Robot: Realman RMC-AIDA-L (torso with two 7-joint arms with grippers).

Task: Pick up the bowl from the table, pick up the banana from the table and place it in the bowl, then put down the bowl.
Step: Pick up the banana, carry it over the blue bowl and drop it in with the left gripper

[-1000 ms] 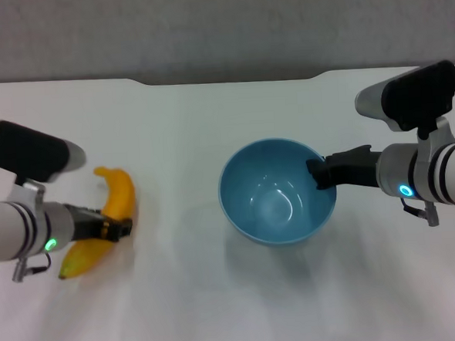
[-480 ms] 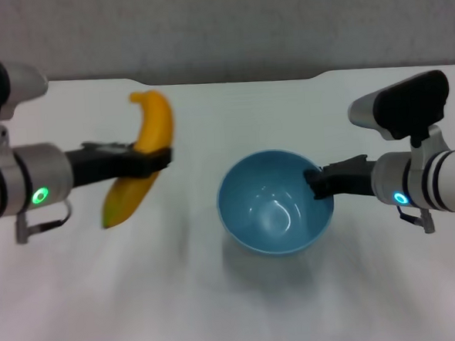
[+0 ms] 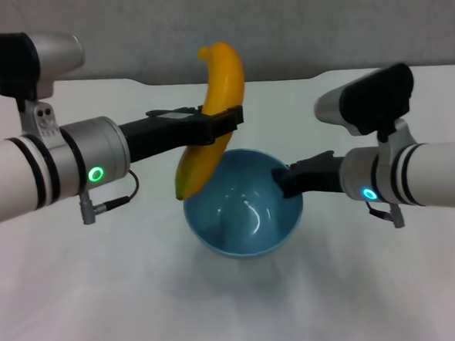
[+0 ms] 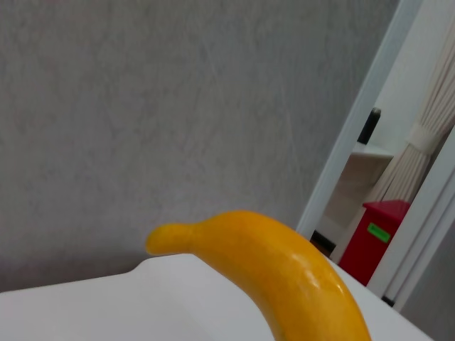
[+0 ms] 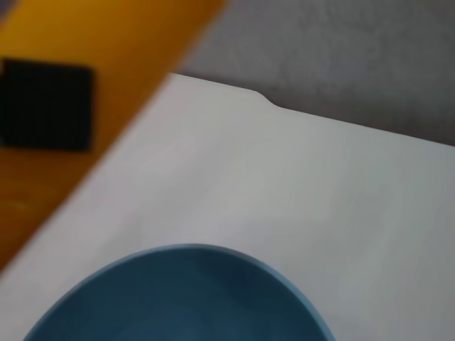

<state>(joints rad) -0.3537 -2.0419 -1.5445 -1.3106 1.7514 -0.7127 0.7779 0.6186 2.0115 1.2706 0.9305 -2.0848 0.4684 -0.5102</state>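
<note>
Head view: left gripper point(image 3: 223, 124) clamped across the middle of the banana point(image 3: 210, 117), black fingers pinching it from both sides. Banana held nearly upright, slightly tilted, curved top end at the far side above the table's far edge, lower tip hanging over the left part of the bowl's rim. Not resting inside the bowl, only above it. Right gripper point(image 3: 284, 179) clenched on the right rim of the bowl point(image 3: 242, 214), black fingers gripping the edge. Bowl light blue, glossy, open side up and tipped a little toward the left, with a soft shadow on the table point(image 3: 104, 302) below; whether lifted or touching, cannot tell for sure. Left arm reaching in from the left, right arm from the right, green and blue lights lit on the wrists.

Left wrist view: banana point(image 4: 277, 270) close up, curved tip pointing toward the grey wall point(image 4: 178, 106), white table point(image 4: 106, 305) beneath, red bin point(image 4: 370, 238) beyond a doorway at the far right.

Right wrist view: bowl point(image 5: 185, 298) rim close by, banana point(image 5: 78, 42) as a blurred orange band with a black finger pad point(image 5: 46, 105) pressed on it, notch in the table's far edge point(image 5: 266, 99) visible.
</note>
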